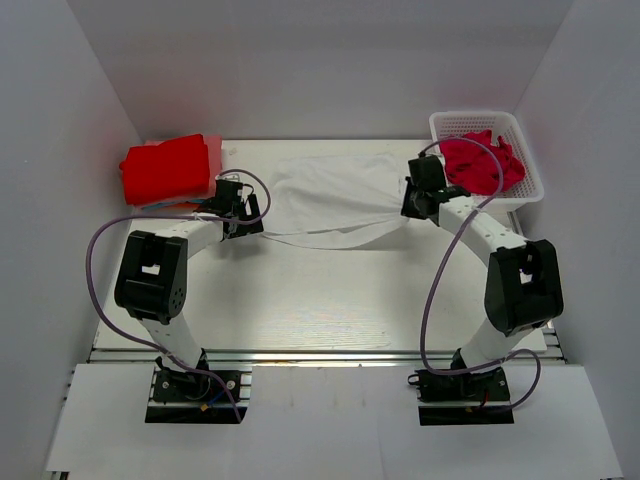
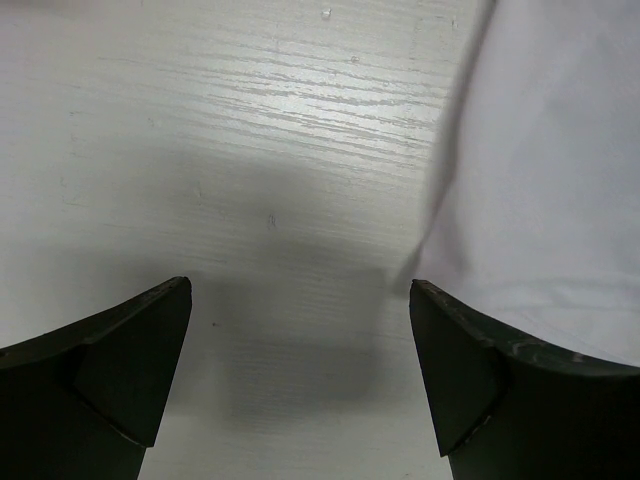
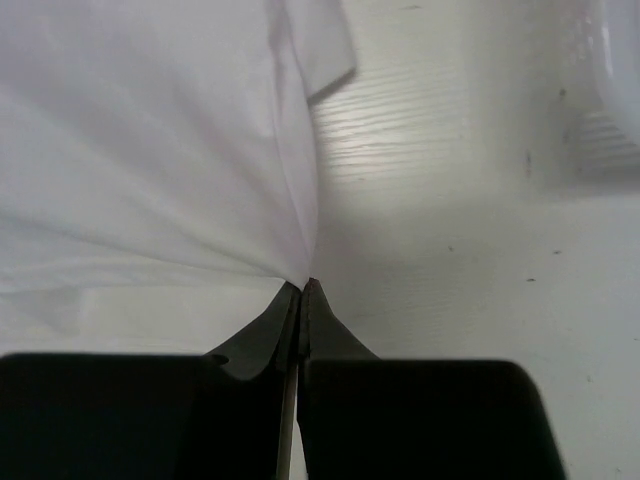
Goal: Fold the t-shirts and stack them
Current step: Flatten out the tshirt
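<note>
A white t-shirt (image 1: pixel 325 195) lies spread across the back middle of the table. My right gripper (image 1: pixel 411 207) is shut on its right edge; in the right wrist view the cloth (image 3: pixel 150 150) gathers into the closed jaws of the right gripper (image 3: pixel 302 288). My left gripper (image 1: pixel 246 222) is open and empty over bare table at the shirt's left edge; the left wrist view shows the left gripper (image 2: pixel 300 300) with the shirt (image 2: pixel 550 180) just beside its right finger (image 2: pixel 460 370). A folded red t-shirt (image 1: pixel 166 168) sits at the back left.
A white basket (image 1: pixel 530 180) at the back right holds crumpled red t-shirts (image 1: pixel 482 162). White walls close in the table on the left, back and right. Purple cables loop beside both arms.
</note>
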`<state>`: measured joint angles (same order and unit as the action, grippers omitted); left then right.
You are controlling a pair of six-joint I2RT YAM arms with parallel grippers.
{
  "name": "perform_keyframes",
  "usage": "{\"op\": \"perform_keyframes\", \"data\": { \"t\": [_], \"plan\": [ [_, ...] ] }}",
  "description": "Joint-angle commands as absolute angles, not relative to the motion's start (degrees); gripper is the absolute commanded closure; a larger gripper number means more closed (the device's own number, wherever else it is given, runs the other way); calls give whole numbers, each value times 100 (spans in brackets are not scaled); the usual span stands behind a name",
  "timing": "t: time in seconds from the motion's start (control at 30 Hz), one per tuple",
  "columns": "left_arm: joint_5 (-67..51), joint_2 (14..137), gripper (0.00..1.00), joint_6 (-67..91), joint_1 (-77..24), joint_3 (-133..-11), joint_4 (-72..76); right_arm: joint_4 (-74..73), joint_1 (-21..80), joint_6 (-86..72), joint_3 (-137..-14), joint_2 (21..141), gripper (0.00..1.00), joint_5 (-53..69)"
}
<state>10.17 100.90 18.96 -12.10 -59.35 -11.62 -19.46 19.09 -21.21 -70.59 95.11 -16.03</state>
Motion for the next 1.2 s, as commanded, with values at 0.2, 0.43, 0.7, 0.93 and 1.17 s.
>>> {"op": "perform_keyframes", "data": {
  "t": [0.2, 0.43, 0.7, 0.93, 1.17],
  "plan": [
    [659, 9756, 5, 1671, -1291, -5924, -984, -1969, 1284, -2373, -6627, 9554, 100, -1574],
    [-997, 9888, 20, 1556, -1292, -5740, -318, -1749, 1239, -2277, -6460, 9650, 100, -1362],
    [-1600, 10502, 47, 1608, -1345, -5686, 62, -1591, 1222, -2224, -6355, 9536, 100, -1257],
    [-1854, 10749, 51, 1460, -1468, -5687, 246, -1573, 1222, -2197, -6302, 9545, 100, -1222],
    [-1267, 10933, 62, 984, -2012, -5862, -384, -1573, 1222, -2215, -6302, 9536, 100, -1318]
  ]
}}
